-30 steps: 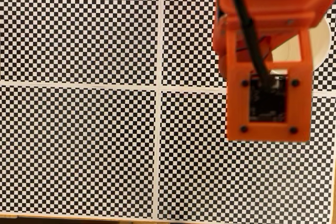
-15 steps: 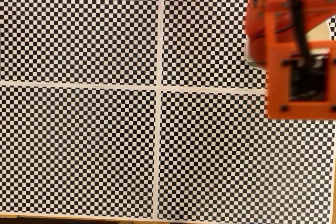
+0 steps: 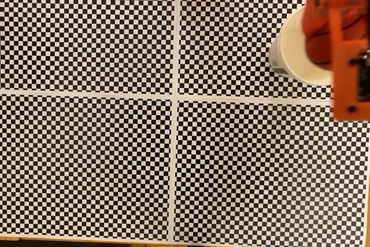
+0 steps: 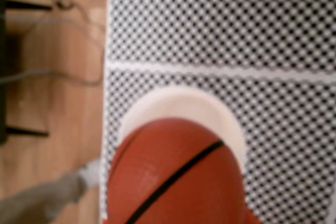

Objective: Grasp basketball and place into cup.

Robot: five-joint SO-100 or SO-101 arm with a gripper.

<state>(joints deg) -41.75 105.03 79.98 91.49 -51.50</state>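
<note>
arm (image 3: 341,33) slid toward 3 o'clock over the cup (image 3: 292,50); gripper clamps the basketball (image 4: 176,177). center it, then let go.

cup (image 3: 292,50) at upper right of the fixed view on the checkered mat (image 3: 104,160), arm (image 3: 341,33) over its right part at the frame's right edge, in the wrist view basketball (image 4: 176,179) at lower centre, before the cup (image 4: 178,106), wooden surface (image 4: 50,93) left of the mat
</note>
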